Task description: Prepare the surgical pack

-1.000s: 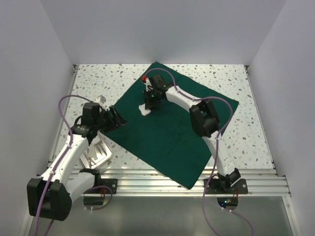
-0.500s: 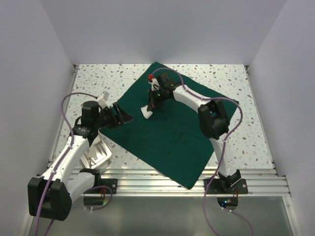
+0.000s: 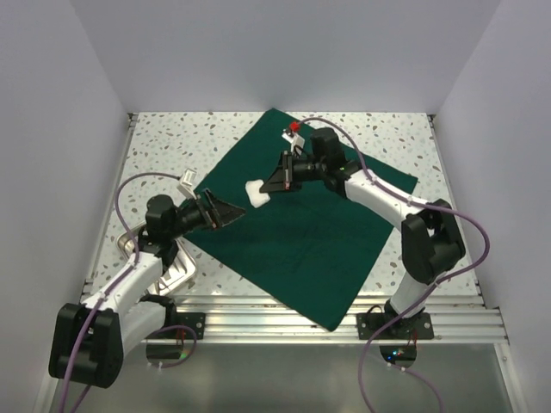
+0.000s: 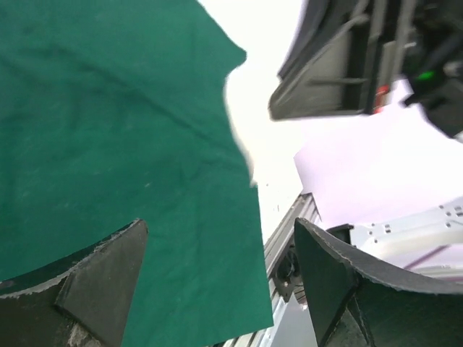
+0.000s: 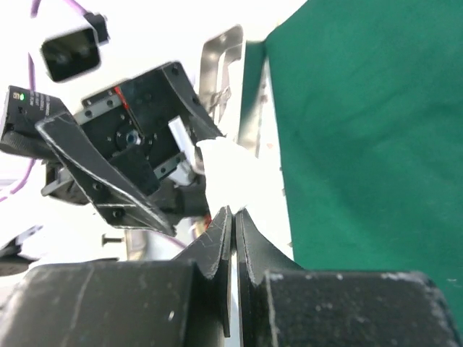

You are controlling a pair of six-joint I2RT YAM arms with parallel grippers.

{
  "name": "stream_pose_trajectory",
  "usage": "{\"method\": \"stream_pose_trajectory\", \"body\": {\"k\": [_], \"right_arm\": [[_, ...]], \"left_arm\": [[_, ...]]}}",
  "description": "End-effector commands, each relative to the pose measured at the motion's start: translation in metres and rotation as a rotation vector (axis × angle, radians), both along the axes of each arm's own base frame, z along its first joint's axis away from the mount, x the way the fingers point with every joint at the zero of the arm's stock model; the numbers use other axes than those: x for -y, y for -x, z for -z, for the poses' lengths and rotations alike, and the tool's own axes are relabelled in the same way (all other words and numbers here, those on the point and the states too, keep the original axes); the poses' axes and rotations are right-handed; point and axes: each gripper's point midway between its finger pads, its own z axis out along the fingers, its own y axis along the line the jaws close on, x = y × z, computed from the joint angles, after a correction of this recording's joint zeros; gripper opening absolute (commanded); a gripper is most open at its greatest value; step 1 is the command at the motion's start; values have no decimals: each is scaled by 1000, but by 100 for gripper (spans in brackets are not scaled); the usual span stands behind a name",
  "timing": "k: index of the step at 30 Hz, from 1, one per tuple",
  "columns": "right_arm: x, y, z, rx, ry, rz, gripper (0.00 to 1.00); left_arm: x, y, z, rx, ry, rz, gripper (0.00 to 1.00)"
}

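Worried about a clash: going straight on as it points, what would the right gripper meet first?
Probably the open left gripper, just beyond the small white pad the right gripper pinches; depth unclear.

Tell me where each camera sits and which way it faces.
Top external: above and behind the arms, looking down on the dark green fabric drape; both arms, left gripper and right gripper show.
Left wrist: on the left arm, looking across the drape at the right gripper; its open fingers show.
Right wrist: on the right arm, facing the left gripper; its fingers, shut on a small white pad, show.
Shared: both wrist views show the drape and the opposite gripper.
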Motion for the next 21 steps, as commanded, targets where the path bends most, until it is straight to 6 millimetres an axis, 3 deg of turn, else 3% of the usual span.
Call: {"method": "stream_pose_trajectory", "body": {"k": [1,4,13,21], "right_arm": [[-10,16,-16,-25,-90,-59,0],[-15,24,-12,-26,-91,-80,0],[-17,31,-14,-24,-104,-92,0],[-23,36,-10,-29,-102,-111,0]], "left_arm": [[10,0,-42,174,93,53,86],[13,0,-46,185,117,70,86],[22,-4,-32,111,136,93,86],[24,-6,-38,101,178,85,73]]}}
